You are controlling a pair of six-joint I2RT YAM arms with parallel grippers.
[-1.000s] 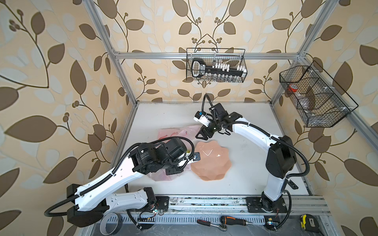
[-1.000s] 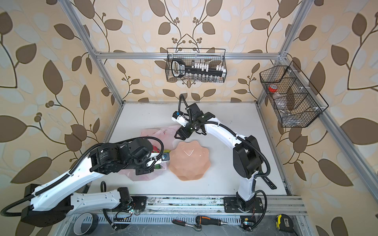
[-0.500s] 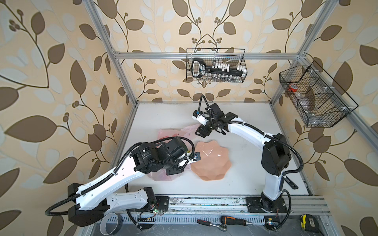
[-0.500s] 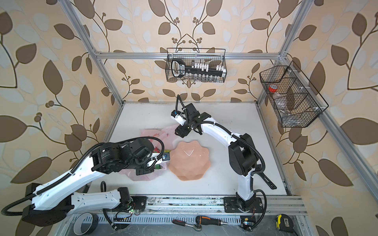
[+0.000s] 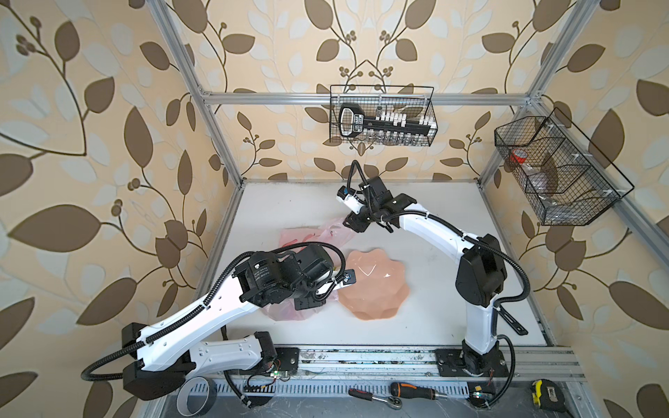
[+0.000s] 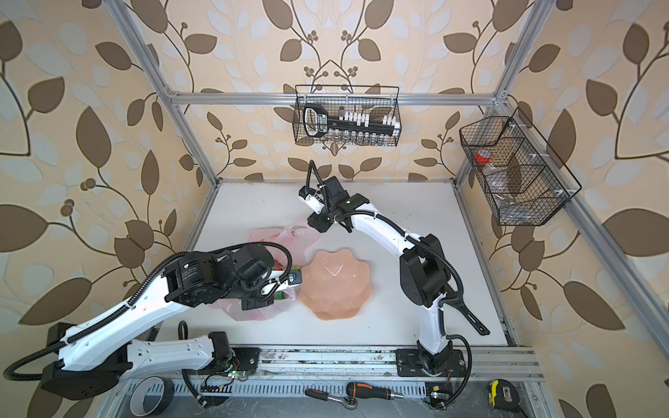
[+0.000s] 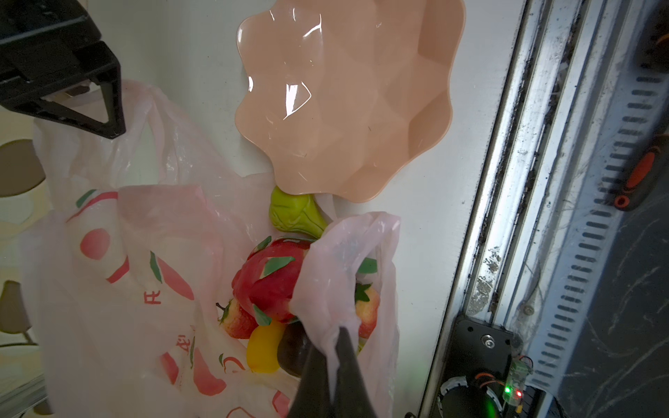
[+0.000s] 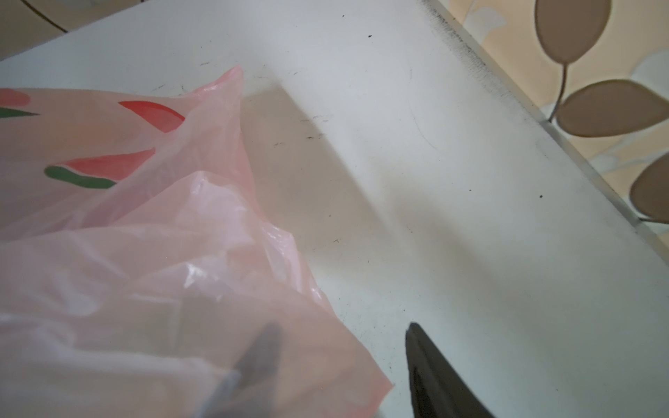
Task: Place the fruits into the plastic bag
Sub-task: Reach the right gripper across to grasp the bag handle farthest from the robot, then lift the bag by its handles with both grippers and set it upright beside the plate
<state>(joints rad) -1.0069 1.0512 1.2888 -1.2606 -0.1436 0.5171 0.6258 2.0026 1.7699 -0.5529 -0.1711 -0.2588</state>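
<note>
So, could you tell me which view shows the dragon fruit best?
The left wrist view: the dragon fruit sits close and sharp in the open bag. In both top views the left arm hides it almost entirely; the right wrist view shows only bag and table.

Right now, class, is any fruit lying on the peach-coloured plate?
No: the plate shows only its bare glossy surface, and the green pear lies just outside its rim.

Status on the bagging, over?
Left gripper shut on plastic bag handle. Right gripper open, astride bag edge. Fruits inside; green pear at mouth, against plate.
</note>
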